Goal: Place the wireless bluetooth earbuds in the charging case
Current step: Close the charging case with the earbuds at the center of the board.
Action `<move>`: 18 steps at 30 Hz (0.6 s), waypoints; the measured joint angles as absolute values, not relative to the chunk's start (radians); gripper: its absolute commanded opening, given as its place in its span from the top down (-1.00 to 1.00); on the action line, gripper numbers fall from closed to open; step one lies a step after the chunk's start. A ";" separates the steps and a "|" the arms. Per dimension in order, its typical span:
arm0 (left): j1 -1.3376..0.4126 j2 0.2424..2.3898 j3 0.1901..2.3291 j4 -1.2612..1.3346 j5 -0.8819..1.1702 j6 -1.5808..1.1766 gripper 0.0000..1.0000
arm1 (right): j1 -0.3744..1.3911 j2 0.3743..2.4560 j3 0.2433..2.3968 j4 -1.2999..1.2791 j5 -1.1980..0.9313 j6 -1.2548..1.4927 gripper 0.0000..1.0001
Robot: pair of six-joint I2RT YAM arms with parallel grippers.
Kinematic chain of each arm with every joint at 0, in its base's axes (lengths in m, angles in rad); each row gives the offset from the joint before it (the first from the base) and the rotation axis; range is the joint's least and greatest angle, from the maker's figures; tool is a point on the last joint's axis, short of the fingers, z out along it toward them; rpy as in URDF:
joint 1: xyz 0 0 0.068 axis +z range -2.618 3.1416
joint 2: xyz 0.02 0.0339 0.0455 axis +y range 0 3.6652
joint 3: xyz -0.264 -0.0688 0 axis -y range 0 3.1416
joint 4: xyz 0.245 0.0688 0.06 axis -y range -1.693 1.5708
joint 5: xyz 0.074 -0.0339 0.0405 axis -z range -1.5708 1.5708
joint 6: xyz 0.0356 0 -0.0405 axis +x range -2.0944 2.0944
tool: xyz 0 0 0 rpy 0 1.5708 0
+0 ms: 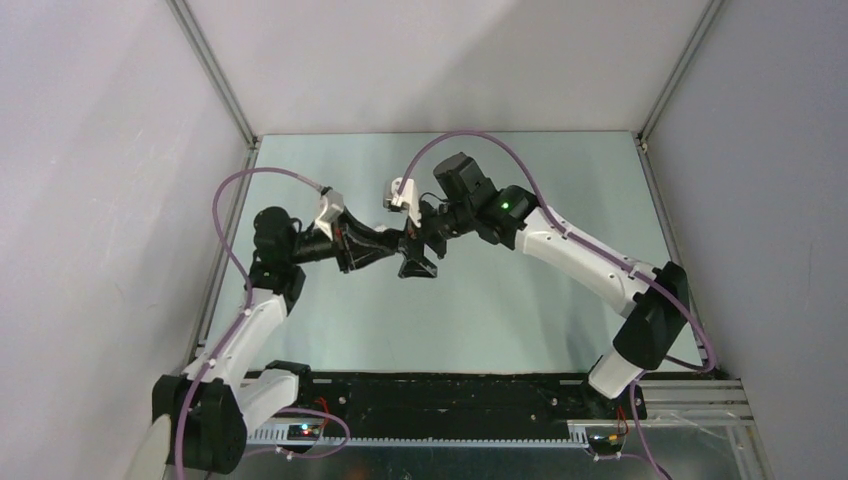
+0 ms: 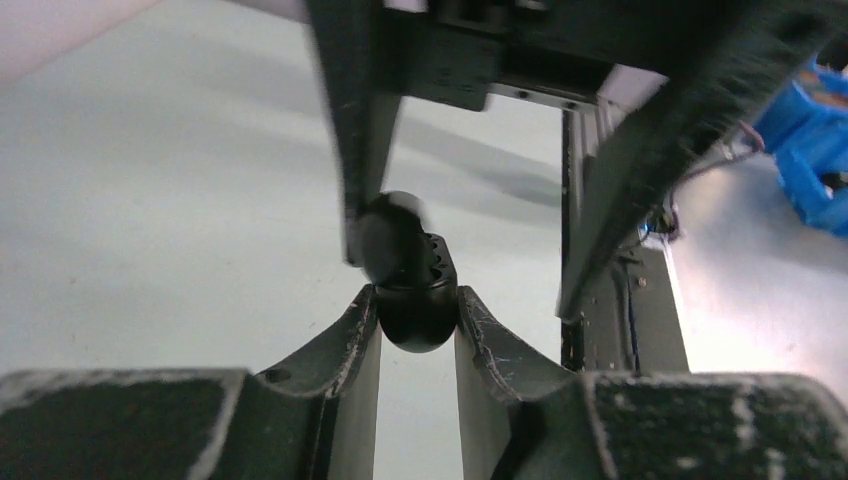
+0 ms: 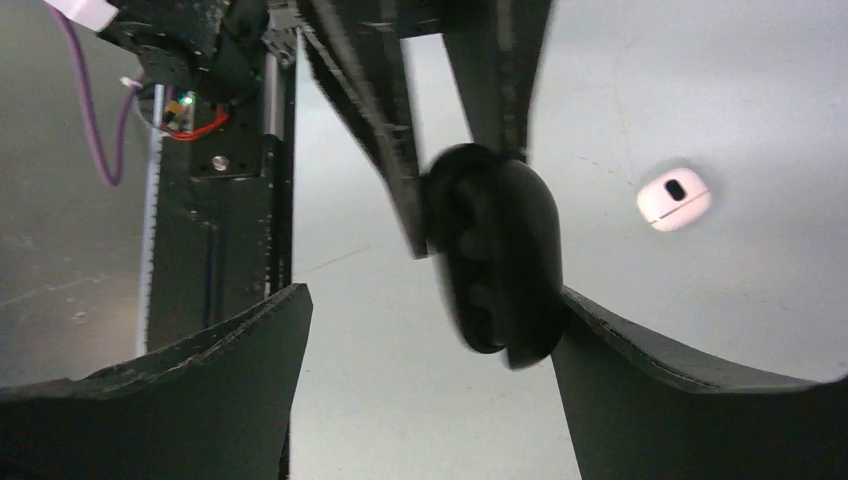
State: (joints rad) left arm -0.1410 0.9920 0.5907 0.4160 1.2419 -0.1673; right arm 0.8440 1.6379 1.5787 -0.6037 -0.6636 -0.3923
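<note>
My left gripper (image 1: 405, 250) is shut on a black pebble-shaped charging case (image 2: 415, 310) and holds it in mid-air over the middle of the table. In the right wrist view the case (image 3: 500, 260) hangs from the left gripper's fingers (image 3: 380, 110). It shows dark hollows on its face. My right gripper (image 3: 432, 295) is open wide around the case, and the case's edge touches only the right-hand finger (image 3: 640, 380). A blurred black lump (image 2: 385, 235) sits on top of the case against one of the right gripper's fingers (image 2: 360, 120). I cannot make out any earbuds.
A white pebble-shaped case (image 3: 675, 198) lies shut on the pale green table (image 1: 500, 310). The black base rail (image 1: 450, 395) runs along the near edge. Grey enclosure walls stand on three sides. Blue parts (image 2: 810, 150) lie beyond the table.
</note>
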 measured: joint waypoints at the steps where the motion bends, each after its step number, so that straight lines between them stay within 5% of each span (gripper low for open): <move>1: -0.138 1.008 0.597 0.416 1.221 -0.197 1.00 | 0.851 1.634 1.579 -0.605 -0.633 -0.406 -0.88; 10: -0.118 1.135 0.638 0.424 1.116 -0.413 1.00 | 0.871 1.556 1.454 -0.544 -0.361 -0.439 -0.99; 18: -0.109 1.322 0.635 0.427 0.965 -0.579 0.99 | 0.596 1.529 1.351 -0.557 -0.347 -0.299 -0.97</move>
State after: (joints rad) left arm -0.1093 1.3216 0.6353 0.4274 0.9646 -0.5785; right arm 0.5964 1.5288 1.3510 -0.5571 -0.3466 -0.2985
